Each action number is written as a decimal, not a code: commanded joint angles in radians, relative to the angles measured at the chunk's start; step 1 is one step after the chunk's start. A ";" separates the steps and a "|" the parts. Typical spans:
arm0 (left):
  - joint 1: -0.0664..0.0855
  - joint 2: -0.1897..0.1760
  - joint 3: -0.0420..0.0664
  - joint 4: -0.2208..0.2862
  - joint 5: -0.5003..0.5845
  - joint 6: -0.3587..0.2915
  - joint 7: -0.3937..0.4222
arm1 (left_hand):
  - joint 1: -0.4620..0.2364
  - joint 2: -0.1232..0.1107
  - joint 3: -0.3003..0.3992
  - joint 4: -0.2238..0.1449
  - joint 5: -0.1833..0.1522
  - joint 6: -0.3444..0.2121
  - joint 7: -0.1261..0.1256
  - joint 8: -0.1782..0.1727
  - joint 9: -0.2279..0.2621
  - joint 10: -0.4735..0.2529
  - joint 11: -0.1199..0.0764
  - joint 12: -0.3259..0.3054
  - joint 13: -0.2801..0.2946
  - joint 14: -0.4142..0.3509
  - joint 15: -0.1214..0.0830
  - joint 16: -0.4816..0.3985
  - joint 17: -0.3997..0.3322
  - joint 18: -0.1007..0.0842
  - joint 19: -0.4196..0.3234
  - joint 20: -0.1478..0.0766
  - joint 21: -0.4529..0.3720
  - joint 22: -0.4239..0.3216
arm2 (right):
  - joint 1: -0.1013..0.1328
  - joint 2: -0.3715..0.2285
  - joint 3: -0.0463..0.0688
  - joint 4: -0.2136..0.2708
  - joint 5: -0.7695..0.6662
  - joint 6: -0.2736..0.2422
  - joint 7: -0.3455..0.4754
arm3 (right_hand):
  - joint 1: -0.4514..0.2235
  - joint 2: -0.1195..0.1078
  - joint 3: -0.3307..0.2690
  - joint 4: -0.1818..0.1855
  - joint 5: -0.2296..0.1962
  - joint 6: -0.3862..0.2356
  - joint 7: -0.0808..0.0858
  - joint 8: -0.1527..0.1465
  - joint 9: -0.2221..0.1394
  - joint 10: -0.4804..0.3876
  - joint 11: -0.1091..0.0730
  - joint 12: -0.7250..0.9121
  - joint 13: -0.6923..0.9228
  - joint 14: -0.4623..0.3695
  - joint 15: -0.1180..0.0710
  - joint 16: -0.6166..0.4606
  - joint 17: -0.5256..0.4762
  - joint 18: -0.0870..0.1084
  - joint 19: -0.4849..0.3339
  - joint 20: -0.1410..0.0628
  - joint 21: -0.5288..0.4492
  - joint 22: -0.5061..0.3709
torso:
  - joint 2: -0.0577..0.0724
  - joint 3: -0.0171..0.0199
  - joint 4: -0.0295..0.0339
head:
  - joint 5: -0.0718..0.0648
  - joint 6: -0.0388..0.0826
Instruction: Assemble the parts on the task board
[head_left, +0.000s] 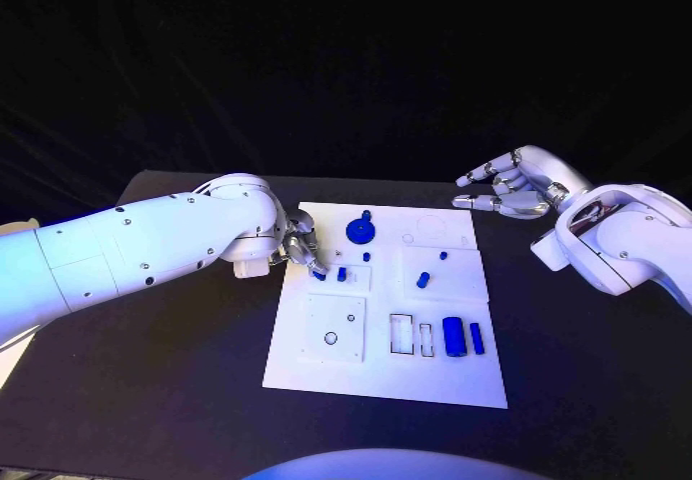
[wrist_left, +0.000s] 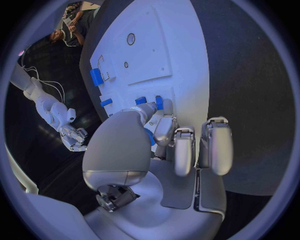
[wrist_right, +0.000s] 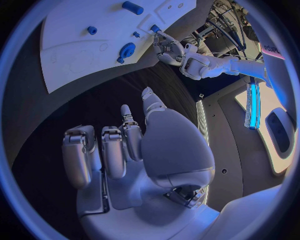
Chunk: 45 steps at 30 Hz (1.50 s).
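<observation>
Black tabletop (head_left: 173, 380) under dark drapes carries the white task board (head_left: 387, 300) at its middle. At the board's left edge, the left hand (head_left: 299, 250) is curled down over the board, its fingertips (head_left: 315, 266) pinching a small blue part (head_left: 319, 272); the left wrist view shows that blue piece (wrist_left: 150, 136) tucked between the fingers. Just beside it lies another small blue peg (head_left: 342, 273), touching the board.

Counting what lies loose: a round blue disc with a knob (head_left: 361, 232) near the board's far edge, a tiny blue stub (head_left: 366, 256), a short blue cylinder (head_left: 424, 280), a little stud (head_left: 443, 256), and near the front a thick blue cylinder (head_left: 454, 336) beside a slimmer blue bar (head_left: 477, 338). Two rectangular slots (head_left: 402, 334) sit next to them, holding nothing.

Off the board's far right corner, the right hand (head_left: 508, 186) hangs above the table, fingers loosely spread, holding nothing.
</observation>
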 joint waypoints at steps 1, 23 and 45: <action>-0.006 0.011 -0.005 -0.004 0.006 0.035 -0.024 | 0.007 0.003 0.126 -0.120 0.003 0.000 -0.005 0.003 -0.001 0.006 -0.002 0.001 -0.001 0.105 0.000 0.003 0.263 0.009 0.050 -0.001 0.003 0.133 | -0.001 0.000 0.000 0.003 -0.003 0.009 0.008 | -0.003 0.010 -0.007 0.000 0.006 0.002 -0.002 0.005 0.001 0.030 0.005 -0.001 0.159 0.097 0.001 -0.004 0.234 -0.014 0.105 0.002 0.006 0.263 | 0.000 -0.0001 -0.0006 | 0.000 -0.002; -0.007 0.030 -0.007 -0.018 0.003 0.053 -0.069 | -0.114 -0.036 0.104 -0.095 0.046 0.053 -0.036 0.017 0.015 0.038 -0.024 0.036 0.036 0.105 -0.016 0.003 0.263 0.003 0.062 -0.011 0.021 0.160 | -0.001 -0.002 0.000 0.007 -0.004 0.008 0.010 | -0.004 0.014 -0.010 0.003 0.008 0.001 -0.002 0.004 0.001 0.029 0.005 -0.002 0.159 0.097 0.001 -0.005 0.234 -0.014 0.105 0.002 0.006 0.263 | -0.001 0.0000 0.0003 | 0.000 -0.006; -0.013 0.050 -0.008 -0.042 0.003 0.022 -0.099 | -0.191 -0.015 0.031 -0.050 0.046 0.085 -0.046 0.016 0.016 0.059 -0.033 0.077 0.083 0.105 -0.024 0.003 0.263 -0.002 0.071 -0.019 0.037 0.182 | -0.001 -0.002 0.000 0.010 -0.004 0.007 0.011 | -0.002 0.015 -0.011 0.003 0.010 0.001 -0.002 0.004 0.001 0.029 0.005 -0.004 0.158 0.096 0.001 -0.006 0.231 -0.014 0.105 0.002 0.006 0.263 | 0.000 -0.0003 0.0000 | -0.004 -0.012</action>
